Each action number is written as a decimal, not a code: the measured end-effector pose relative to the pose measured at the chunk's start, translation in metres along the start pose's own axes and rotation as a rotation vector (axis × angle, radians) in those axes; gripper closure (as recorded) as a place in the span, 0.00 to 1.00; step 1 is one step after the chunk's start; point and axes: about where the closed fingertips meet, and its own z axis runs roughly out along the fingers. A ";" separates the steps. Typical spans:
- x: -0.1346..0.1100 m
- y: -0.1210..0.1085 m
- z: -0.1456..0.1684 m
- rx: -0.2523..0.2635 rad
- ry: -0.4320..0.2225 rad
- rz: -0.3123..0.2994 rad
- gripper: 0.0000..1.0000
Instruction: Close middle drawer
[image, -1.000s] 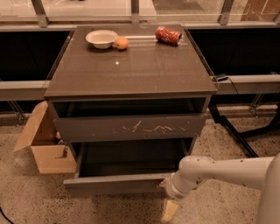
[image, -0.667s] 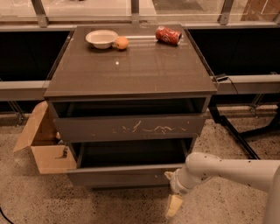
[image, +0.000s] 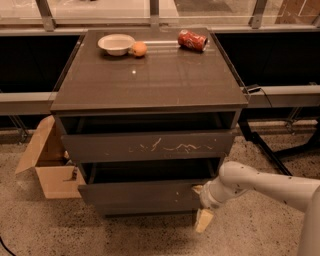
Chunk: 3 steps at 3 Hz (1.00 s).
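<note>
Middle drawer (image: 140, 196) pushed further in; end effector (image: 201, 205) open, empty, against front's right end.

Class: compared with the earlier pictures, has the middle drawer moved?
Yes. The middle drawer has slid inward, nearer the scratched drawer front above; the gripper is at its right end.

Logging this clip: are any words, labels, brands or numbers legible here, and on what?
Nothing can be read.
Red can: printing too blurred to read.
Cardboard box: no legible text.
Scratched drawer front: white scratches, not writing.
Middle drawer, with the gripper at its right end: plain, no text.
</note>
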 end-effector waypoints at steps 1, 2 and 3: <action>0.005 -0.025 -0.012 0.022 -0.003 0.011 0.00; 0.011 -0.041 -0.023 0.044 -0.001 0.026 0.00; 0.016 -0.045 -0.034 0.059 -0.003 0.037 0.00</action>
